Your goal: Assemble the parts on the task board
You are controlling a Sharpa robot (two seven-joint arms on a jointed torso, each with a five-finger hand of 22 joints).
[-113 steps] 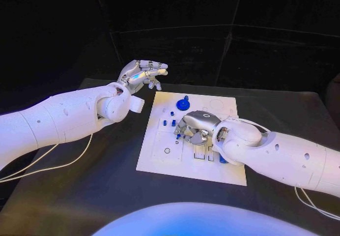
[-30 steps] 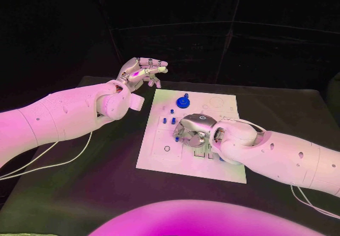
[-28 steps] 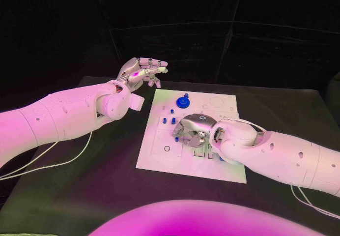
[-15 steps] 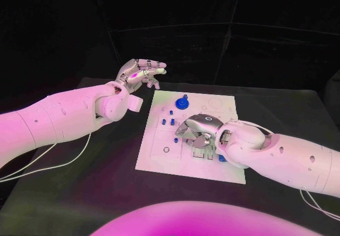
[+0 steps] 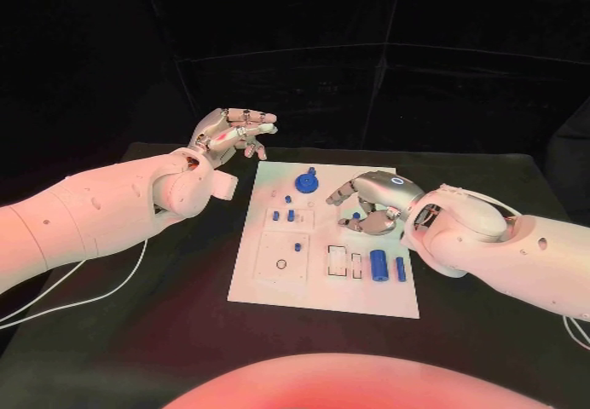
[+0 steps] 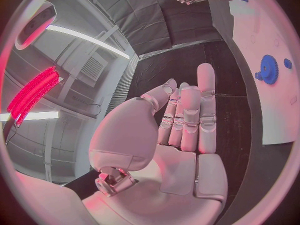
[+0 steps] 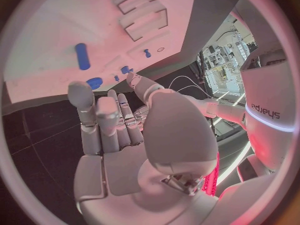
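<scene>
The white task board [image 5: 264,285] lies in the middle of the table. On it are a blue gear [image 5: 308,181] at the far side, several small blue pegs [image 5: 281,215], a blue cylinder [image 5: 378,264] and a slim blue piece [image 5: 400,268] beside some rectangular slots [image 5: 337,260]. My right hand [image 5: 369,200] hovers over the board's right middle with its fingers loosely bent and nothing in them; one small blue piece lies just under it. My left hand [image 5: 234,129] is raised beyond the board's far left corner, holding nothing. The left wrist view shows its fingers [image 6: 190,117] straight, with the gear [image 6: 269,69] beyond.
The black table [image 5: 147,324] surrounds the board on all sides. White cables [image 5: 74,285] trail from the left arm across the table's left part. In the right wrist view the board [image 7: 56,30] lies past the fingers [image 7: 103,120].
My right hand has lifted off the board's middle and drawn back to the right, uncovering the blue cylinder and slim piece by the slots. The left hand has stayed where it was.
</scene>
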